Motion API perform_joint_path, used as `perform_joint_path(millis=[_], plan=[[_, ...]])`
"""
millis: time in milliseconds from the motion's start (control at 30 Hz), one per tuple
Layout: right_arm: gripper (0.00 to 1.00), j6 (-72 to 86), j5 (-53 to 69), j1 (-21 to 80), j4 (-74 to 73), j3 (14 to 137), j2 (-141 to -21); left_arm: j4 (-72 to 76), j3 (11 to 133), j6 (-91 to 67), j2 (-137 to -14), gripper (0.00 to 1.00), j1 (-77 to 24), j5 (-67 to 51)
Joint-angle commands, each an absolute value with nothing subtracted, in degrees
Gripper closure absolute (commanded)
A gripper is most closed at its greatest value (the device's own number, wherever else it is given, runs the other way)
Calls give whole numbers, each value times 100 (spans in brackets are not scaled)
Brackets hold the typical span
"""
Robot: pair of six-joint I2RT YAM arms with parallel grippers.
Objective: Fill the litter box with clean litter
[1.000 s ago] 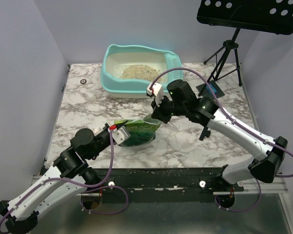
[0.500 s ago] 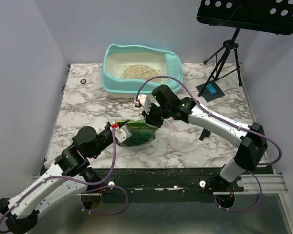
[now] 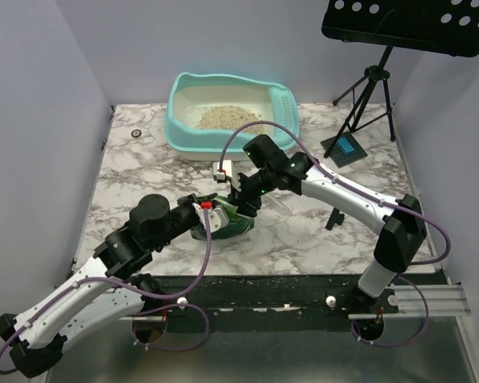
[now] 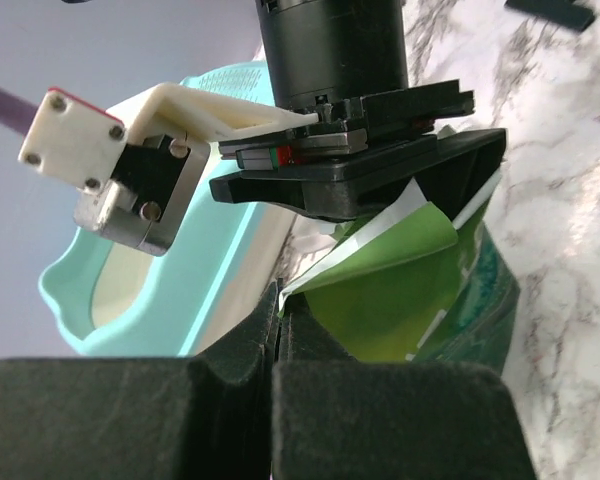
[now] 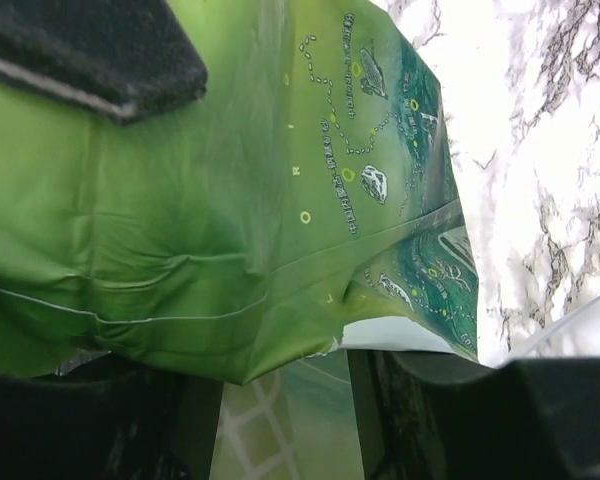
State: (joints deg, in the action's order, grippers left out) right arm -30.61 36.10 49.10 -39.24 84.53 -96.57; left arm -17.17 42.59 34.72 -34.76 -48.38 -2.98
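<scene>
The turquoise litter box (image 3: 185,136) stands at the back of the marble table, with a patch of tan clean litter (image 3: 227,117) inside and its slotted scoop (image 3: 285,106) on the right wall. The green litter pouch (image 3: 230,225) stands bunched on the table in front of it. My left gripper (image 3: 214,212) is shut on the pouch's upper edge, the fingers (image 4: 240,350) pinching the green film (image 4: 390,300). My right gripper (image 3: 239,194) hangs over the pouch top, jaws apart, with the torn pouch edge (image 5: 280,330) lying across the gap (image 5: 285,410).
A black music stand with tripod legs (image 3: 369,88) stands at the back right, with a small dark card (image 3: 345,148) at its foot. A small round disc (image 3: 136,132) lies at the back left. Pale marks dot the front rail (image 3: 247,279).
My right gripper has swung left over the pouch top and its jaws have parted. My left gripper has turned slightly, and the pouch now stands more bunched and upright.
</scene>
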Motion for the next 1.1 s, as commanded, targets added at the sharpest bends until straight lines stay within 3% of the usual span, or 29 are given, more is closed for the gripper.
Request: perform_joint_path(millis=[0, 200, 433, 633, 933, 1067], plan=[[39, -2753, 4140, 4992, -4361, 8736, -9993, -1335, 5113, 4438, -3901, 100, -4414, -340], [32, -1856, 4482, 5001, -3351, 8492, -9871, -1924, 6125, 4526, -4403, 100, -3192, -1449], [31, -958, 4193, 5123, -2101, 8033, -9659, -1785, 5994, 4307, -4333, 100, -2778, -1863], [31, -897, 3465, 5353, -2118, 8192, -9747, -1548, 5530, 3754, -4158, 100, -2742, -2144], [31, -879, 1882, 5361, -2284, 8147, -8799, -590, 4325, 2681, -3314, 100, -2742, -1785], [30, -818, 1153, 5344, -2873, 8472, -8456, -395, 4140, 2593, -3068, 88, -2751, -1582]])
